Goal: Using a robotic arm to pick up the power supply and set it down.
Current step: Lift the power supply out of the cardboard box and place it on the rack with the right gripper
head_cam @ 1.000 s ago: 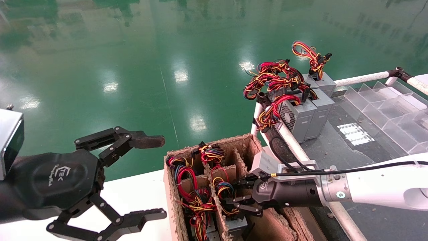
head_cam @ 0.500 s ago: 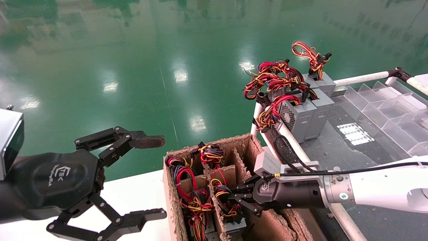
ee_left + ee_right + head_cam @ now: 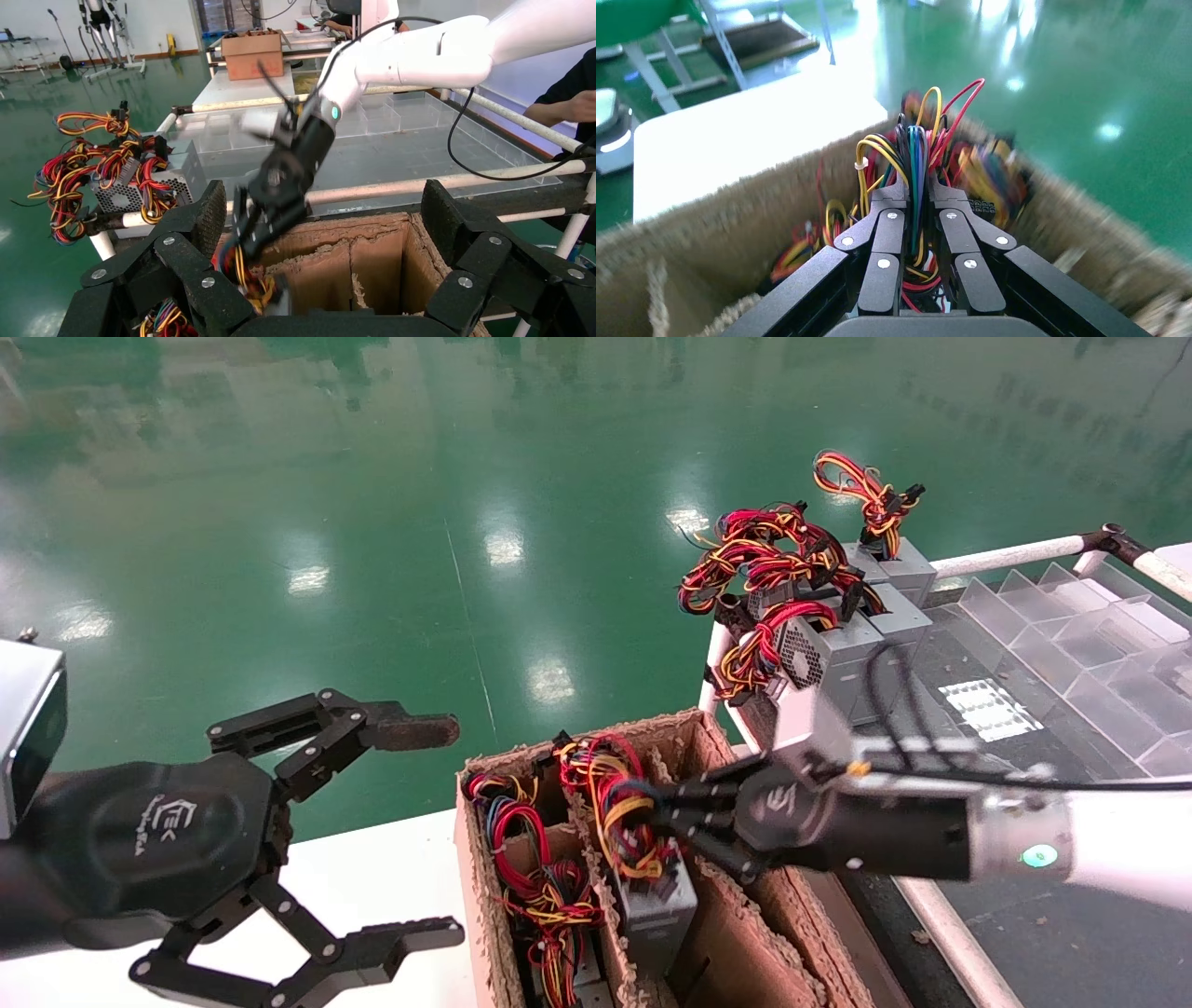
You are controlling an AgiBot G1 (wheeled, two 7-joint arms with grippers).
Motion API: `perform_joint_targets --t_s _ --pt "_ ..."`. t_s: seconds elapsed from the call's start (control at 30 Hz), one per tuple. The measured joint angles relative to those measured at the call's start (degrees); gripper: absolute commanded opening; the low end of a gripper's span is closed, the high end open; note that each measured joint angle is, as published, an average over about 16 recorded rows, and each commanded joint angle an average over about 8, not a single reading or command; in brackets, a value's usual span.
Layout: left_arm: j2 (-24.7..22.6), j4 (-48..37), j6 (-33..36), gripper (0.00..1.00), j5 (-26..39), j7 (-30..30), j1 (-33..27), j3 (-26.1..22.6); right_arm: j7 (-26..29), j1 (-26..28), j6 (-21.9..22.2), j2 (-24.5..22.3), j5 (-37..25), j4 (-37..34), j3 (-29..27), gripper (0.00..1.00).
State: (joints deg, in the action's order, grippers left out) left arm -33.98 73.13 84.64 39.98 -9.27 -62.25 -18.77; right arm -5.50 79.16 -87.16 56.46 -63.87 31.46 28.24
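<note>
The power supply (image 3: 656,910) is a plain grey metal box, hanging partly out of a compartment of the cardboard box (image 3: 643,721). Its bundle of red, yellow, black and blue wires (image 3: 619,803) runs up between the fingers of my right gripper (image 3: 666,814), which is shut on the wires above the box. In the right wrist view that bundle (image 3: 916,144) is pinched in the right gripper (image 3: 916,188). My left gripper (image 3: 452,833) is open and parked to the left of the cardboard box. In the left wrist view the right gripper (image 3: 246,235) is blurred.
More wire bundles (image 3: 531,864) fill the cardboard box's left compartments. Several grey power supplies (image 3: 861,658) with tangled wires stand on the rack behind. A white pipe rail (image 3: 819,733) runs beside the box, clear plastic dividers (image 3: 1071,635) lie at the far right, and a white table (image 3: 372,882) lies under the left gripper.
My right gripper closed on the wire bundle and rose, pulling the grey power supply up out of its compartment. The left arm has not moved.
</note>
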Motion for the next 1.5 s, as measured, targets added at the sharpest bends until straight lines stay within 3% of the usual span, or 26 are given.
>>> perform_joint_targets --t_s 0.4,0.67,1.17,1.5 --pt "0.0 0.0 0.0 1.0 0.0 0.0 0.0 0.0 7.3 1.4 -0.1 -8.2 9.3 11.0 -6.4 0.0" --pt "0.0 0.0 0.0 1.0 0.0 0.0 0.0 0.0 9.3 2.8 2.2 -12.8 11.8 12.5 -9.3 0.0" --pt "0.0 0.0 0.0 1.0 0.0 0.0 0.0 -0.1 4.6 4.9 4.8 -19.8 8.0 2.1 -10.2 0.0" --pt "0.0 0.0 0.0 1.0 0.0 0.0 0.0 -0.1 -1.3 7.6 7.3 -21.0 3.3 -7.3 -8.8 0.0"
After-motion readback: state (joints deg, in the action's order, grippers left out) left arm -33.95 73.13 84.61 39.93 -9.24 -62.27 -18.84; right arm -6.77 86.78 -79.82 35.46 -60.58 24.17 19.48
